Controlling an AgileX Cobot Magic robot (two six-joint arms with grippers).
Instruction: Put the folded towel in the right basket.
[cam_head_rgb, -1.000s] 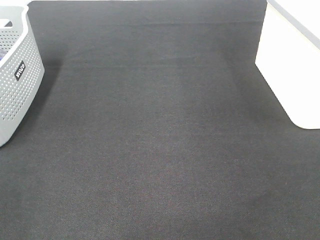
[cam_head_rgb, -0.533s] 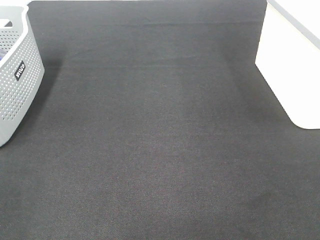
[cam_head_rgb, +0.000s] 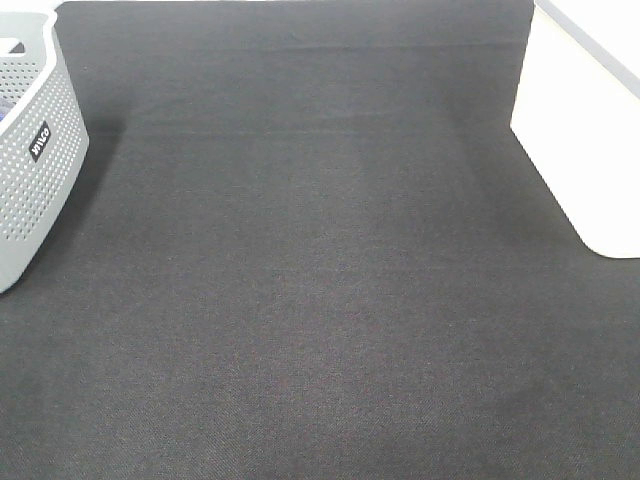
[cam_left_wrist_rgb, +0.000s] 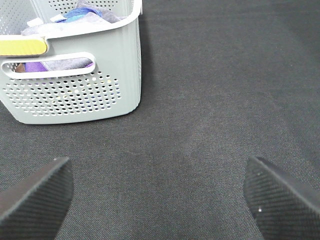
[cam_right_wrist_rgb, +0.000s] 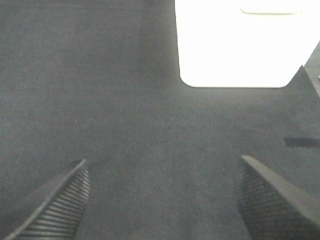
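Observation:
The right basket (cam_head_rgb: 585, 130) is white and stands at the right edge of the black table; it also shows in the right wrist view (cam_right_wrist_rgb: 240, 42). The grey perforated left basket (cam_head_rgb: 30, 150) stands at the left edge; the left wrist view (cam_left_wrist_rgb: 75, 70) shows folded cloths in it, purple, blue and grey (cam_left_wrist_rgb: 82, 12). No towel lies on the table. My left gripper (cam_left_wrist_rgb: 160, 200) is open and empty above the mat near the grey basket. My right gripper (cam_right_wrist_rgb: 165, 200) is open and empty in front of the white basket. Neither arm shows in the exterior high view.
A black mat (cam_head_rgb: 320, 280) covers the table between the two baskets. A yellow label (cam_left_wrist_rgb: 22, 46) sits on the grey basket's rim.

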